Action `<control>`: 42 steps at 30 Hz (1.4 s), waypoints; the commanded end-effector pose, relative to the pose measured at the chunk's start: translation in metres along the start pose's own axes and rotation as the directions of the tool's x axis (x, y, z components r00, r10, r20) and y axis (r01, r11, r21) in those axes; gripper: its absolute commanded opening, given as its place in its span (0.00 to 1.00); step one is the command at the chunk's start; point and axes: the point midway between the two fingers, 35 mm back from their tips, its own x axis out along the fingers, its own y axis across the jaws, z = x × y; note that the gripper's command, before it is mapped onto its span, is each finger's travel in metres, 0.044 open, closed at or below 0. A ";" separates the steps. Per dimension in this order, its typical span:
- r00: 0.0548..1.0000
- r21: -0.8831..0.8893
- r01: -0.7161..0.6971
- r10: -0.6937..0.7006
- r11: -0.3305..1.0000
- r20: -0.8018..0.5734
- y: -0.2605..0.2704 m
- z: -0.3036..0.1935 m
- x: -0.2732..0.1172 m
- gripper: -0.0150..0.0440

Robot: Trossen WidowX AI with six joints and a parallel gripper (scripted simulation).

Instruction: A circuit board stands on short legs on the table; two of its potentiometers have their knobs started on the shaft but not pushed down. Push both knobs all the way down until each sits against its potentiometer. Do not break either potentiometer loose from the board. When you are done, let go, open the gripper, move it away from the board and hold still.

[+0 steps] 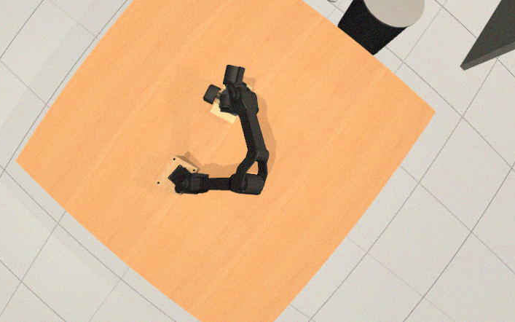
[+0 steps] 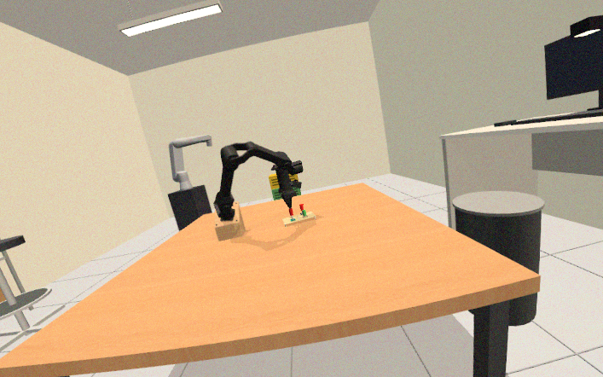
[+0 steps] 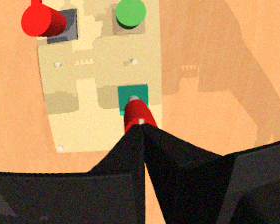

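The pale circuit board [image 1: 223, 114] [image 2: 299, 220] [image 3: 103, 137] stands on the table. One red knob [image 2: 291, 211] [image 3: 137, 112] is over the teal potentiometer [image 2: 292, 219] [image 3: 132, 91]; a bit of grey shaft shows between them. My gripper [image 2: 290, 207] [image 3: 140, 132] is shut, with its joined tips at the top of this knob and nothing seen between them. The other red knob [image 2: 301, 206] [image 3: 43, 21] stands above the dark grey potentiometer [image 3: 69, 26], at the upper left in the wrist view. In the top view the arm hides the knobs and fingertips.
A green round part [image 2: 304, 212] [image 3: 131, 12] stands on the board beside the farther red knob. Small pale pins [image 3: 134, 61] stick up from the board. The arm's wooden base block [image 1: 165, 182] [image 2: 229, 230] is on the table. A black bin [image 2: 498, 243] stands beyond the table edge.
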 end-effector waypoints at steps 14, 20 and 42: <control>1.000 0.006 0.004 -0.004 1.000 -0.005 -0.002 0.000 0.011 0.25; 1.000 0.006 0.004 -0.004 1.000 -0.005 -0.002 0.000 0.014 0.25; 1.000 0.006 0.005 -0.005 1.000 -0.005 -0.002 0.000 0.020 0.25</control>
